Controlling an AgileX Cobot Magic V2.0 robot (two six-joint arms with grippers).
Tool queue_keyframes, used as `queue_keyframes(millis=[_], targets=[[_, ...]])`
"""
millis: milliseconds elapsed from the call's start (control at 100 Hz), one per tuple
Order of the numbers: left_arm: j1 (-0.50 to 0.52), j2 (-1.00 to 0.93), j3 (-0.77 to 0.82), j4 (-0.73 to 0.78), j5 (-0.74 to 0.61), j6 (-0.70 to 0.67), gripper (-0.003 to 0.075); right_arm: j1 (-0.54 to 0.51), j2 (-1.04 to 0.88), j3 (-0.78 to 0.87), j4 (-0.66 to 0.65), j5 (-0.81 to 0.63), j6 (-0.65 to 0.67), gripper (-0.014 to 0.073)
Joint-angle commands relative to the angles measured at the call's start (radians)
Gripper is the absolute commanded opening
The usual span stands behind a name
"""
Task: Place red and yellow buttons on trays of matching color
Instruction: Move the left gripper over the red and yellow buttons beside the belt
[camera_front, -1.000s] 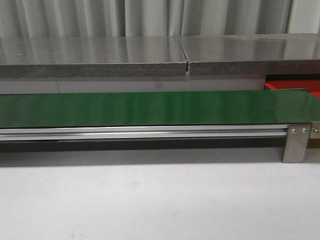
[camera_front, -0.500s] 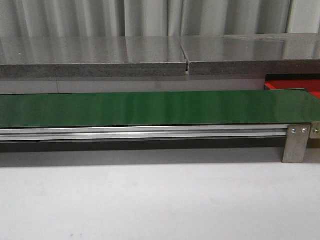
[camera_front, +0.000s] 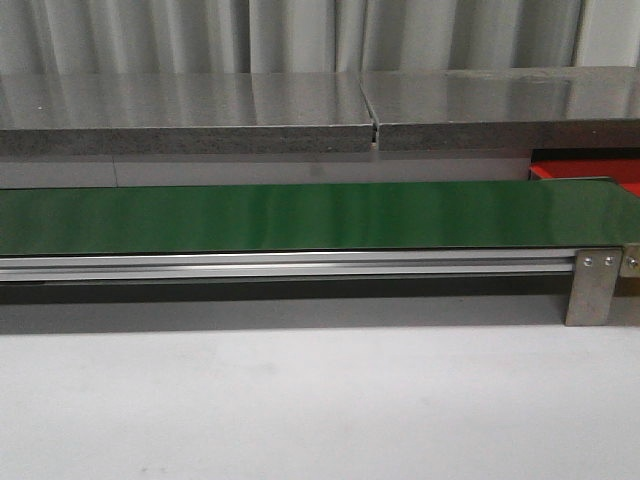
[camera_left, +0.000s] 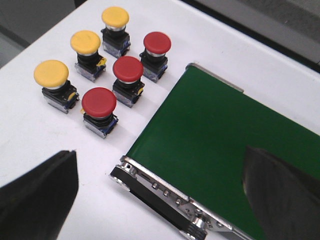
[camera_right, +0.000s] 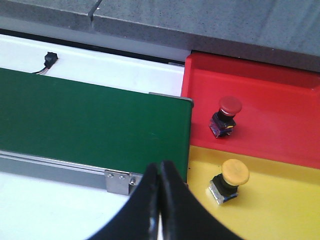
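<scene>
Three red buttons (camera_left: 99, 102) and three yellow buttons (camera_left: 51, 74) stand in two rows on the white table, beside one end of the green belt (camera_left: 225, 135). My left gripper (camera_left: 160, 165) hangs open above that belt end with nothing between its fingers. At the belt's other end, one red button (camera_right: 229, 114) stands on the red tray (camera_right: 270, 95). One yellow button (camera_right: 232, 179) stands on the yellow tray (camera_right: 280, 210). My right gripper (camera_right: 159, 169) is shut and empty, over the belt's corner beside the yellow tray. The front view shows no gripper, only a corner of the red tray (camera_front: 590, 172).
The green belt (camera_front: 300, 215) runs across the table on an aluminium rail with a metal bracket (camera_front: 590, 285) at its right end. A grey stone ledge (camera_front: 200, 110) runs behind it. A small black plug with a cable (camera_right: 49, 59) lies behind the belt.
</scene>
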Motion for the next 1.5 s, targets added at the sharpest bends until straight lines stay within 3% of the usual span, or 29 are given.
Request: queue_keyframes(millis=[0, 410, 800, 1490], targets=[[0.003, 0.076, -0.072, -0.005, -0.056, -0.009, 0.0629, 0.000, -0.004, -0.026, 0.012, -0.063, -0.009, -0.0068], [0.013, 0.315, -0.180, 0.062, -0.057, -0.013, 0.0628, 0.000, -0.004, -0.026, 0.012, -0.063, -0.009, -0.0068], [0.132, 0.392, -0.221, 0.115, -0.106, -0.034, 0.0627, 0.000, -0.004, -0.026, 0.012, -0.065, -0.009, -0.0068], [0.132, 0.606, -0.356, 0.133, -0.100, -0.032, 0.0627, 0.000, -0.004, -0.026, 0.012, -0.063, -0.009, -0.0068]])
